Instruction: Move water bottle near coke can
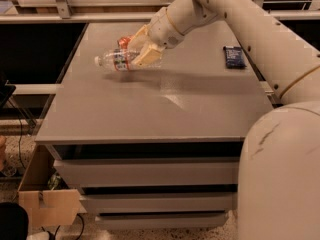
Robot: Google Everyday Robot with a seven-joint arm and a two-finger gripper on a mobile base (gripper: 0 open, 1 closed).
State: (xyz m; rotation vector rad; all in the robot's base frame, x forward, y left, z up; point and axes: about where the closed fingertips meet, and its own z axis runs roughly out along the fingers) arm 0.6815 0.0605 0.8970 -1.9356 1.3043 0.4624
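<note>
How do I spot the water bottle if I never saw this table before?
Find the big grey table and follow the white robot arm down to its gripper over the far left part. The water bottle lies sideways in that gripper. It is see-through with a white cap, unlike the flat dark blue packet on the right.

Warm overhead light, moderate. Glare patch mid table [125, 116]. Gripper [140, 53], clamped on water bottle [112, 60] over table's far left, casts soft shadow just below. Bkgd shelves dark, floor light.

White arm [240, 19] bears tan end effector [134, 49] (above table [150, 114]).
</note>
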